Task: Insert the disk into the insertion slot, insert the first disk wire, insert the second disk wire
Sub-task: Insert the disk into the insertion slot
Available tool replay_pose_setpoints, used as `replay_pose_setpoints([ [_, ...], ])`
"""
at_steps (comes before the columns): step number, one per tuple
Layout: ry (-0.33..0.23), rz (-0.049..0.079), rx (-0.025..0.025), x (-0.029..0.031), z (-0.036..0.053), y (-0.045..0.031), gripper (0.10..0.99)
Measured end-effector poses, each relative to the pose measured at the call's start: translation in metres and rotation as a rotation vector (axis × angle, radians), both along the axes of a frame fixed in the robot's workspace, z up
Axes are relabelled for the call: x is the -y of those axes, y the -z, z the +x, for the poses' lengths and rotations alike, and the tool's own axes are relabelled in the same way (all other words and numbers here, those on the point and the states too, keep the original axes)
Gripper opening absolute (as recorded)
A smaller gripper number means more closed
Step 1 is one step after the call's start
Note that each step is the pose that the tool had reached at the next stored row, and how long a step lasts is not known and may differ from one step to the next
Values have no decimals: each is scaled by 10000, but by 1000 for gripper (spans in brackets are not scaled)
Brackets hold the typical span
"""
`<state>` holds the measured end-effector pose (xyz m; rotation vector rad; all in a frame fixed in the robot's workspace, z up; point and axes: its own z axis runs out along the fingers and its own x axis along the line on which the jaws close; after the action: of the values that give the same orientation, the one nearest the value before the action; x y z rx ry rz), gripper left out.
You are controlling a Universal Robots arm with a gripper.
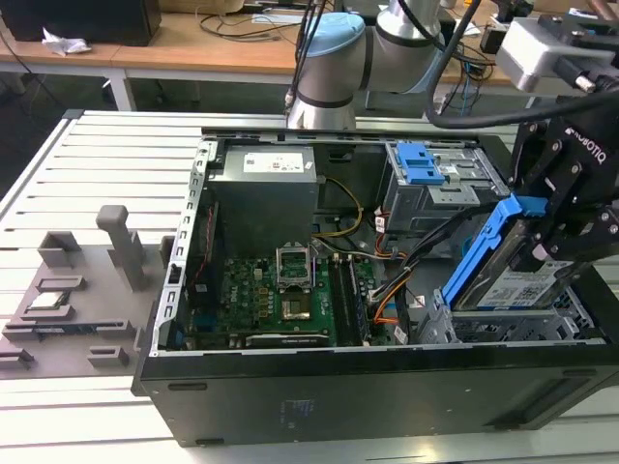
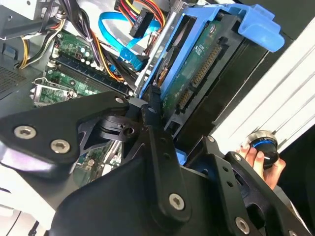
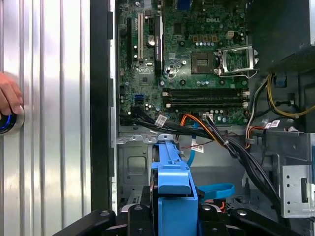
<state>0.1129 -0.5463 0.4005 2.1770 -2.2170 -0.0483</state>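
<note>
**Disk gripped and tilted over the drive cage**

I am watching the fingers (image 2: 157,132) clamping shut on the disk (image 2: 197,69), one black finger on each side of its blue carrier (image 2: 256,24). In the second wrist view the disk's green circuit-board face and its connector row are facing the camera.

In the exterior view the fingers (image 1: 571,232) are holding the disk (image 1: 527,285) tilted. The carrier's (image 1: 488,246) tab end is riding high and the lower end is dipping toward the top of the insertion slot (image 1: 522,329) — the grey perforated cage in the case corner at the exterior view's right. I cannot tell whether the lower edge is inside the bay, but the disk is not lying flat in it.

In the first wrist view the carrier (image 3: 173,184) is running up the middle. A black cable bundle (image 3: 197,132) is crossing just beyond its far end, and a blue flat cable (image 3: 216,191) is curling beside it.

Further out, the larger grey cage with a blue latch (image 1: 426,164) is sitting behind the slot. The motherboard (image 1: 280,290) is lying in the middle of the open computer case (image 1: 319,396), with the power supply (image 1: 266,188) behind it. The arm's blue-capped joint (image 1: 329,58) is standing beyond the case.

The case is resting on the ribbed metal counter (image 1: 97,155), and a grey fixture (image 1: 68,300) is sitting right beside it at the exterior view's left. In both wrist views a person's hand (image 3: 6,98) (image 2: 253,157) is resting on a round button (image 3: 10,123) (image 2: 263,142) — just outside the case wall.
</note>
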Motion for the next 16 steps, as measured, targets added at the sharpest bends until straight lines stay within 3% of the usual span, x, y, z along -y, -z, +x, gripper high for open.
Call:
replay_pose_setpoints([
  [8,-1,1,-1,0,0,180,361],
  [16,-1,0,2,0,0,207,361],
])
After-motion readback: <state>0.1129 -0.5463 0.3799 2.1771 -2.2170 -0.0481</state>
